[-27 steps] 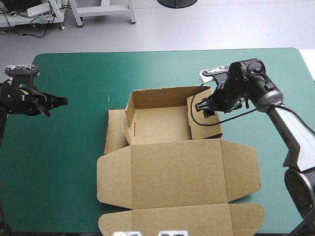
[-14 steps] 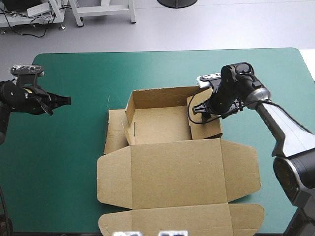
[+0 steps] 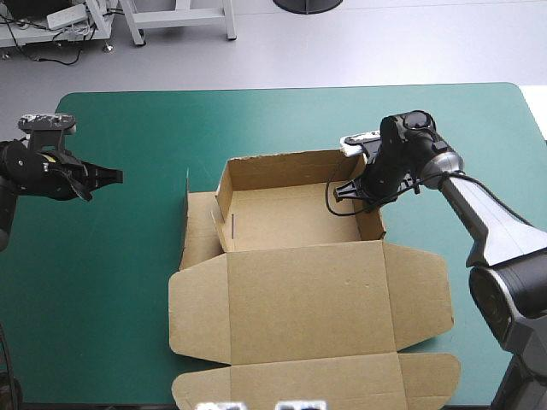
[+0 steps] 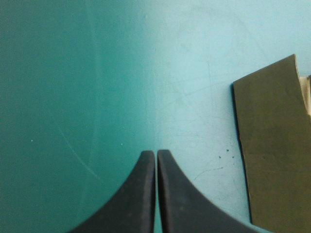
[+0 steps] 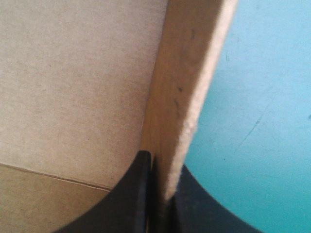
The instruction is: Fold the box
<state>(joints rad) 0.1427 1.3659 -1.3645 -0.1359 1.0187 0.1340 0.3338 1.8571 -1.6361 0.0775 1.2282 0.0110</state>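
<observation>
**Pinching the box's right wall upright: slip and buckle risk**

The box (image 3: pixel 308 282) sits mid-table. It is a cut sheet of brown corrugated board, matte and slightly fuzzy, with a raw fluted edge that shows pale in the right wrist view. The far half forms an open tray with its far wall up. The big lid (image 3: pixel 312 303) lies flat on the near side of the tray, with rounded side tabs and a front strip at the table's near edge.

The right wall (image 3: pixel 373 218) stands about upright. The right gripper (image 3: pixel 355 193) is clamped on it from above, one black finger inside the tray and one outside.

The left flap (image 3: pixel 198 226) lies splayed outward and is not raised. The left gripper (image 3: pixel 111 176) hangs well left of the box over bare teal-green cover (image 3: pixel 111 282), fingers pressed together and empty.

Risks, as a judgement:
- The board is thin and springy, so the wall could flop back outward if let go before it is tucked.
- The grip is narrow and on the edge only, so a sideways pull may crease the wall or drag the whole light box across the smooth cover.
- Nothing pins the lid or the left side, so the box may pivot.
</observation>
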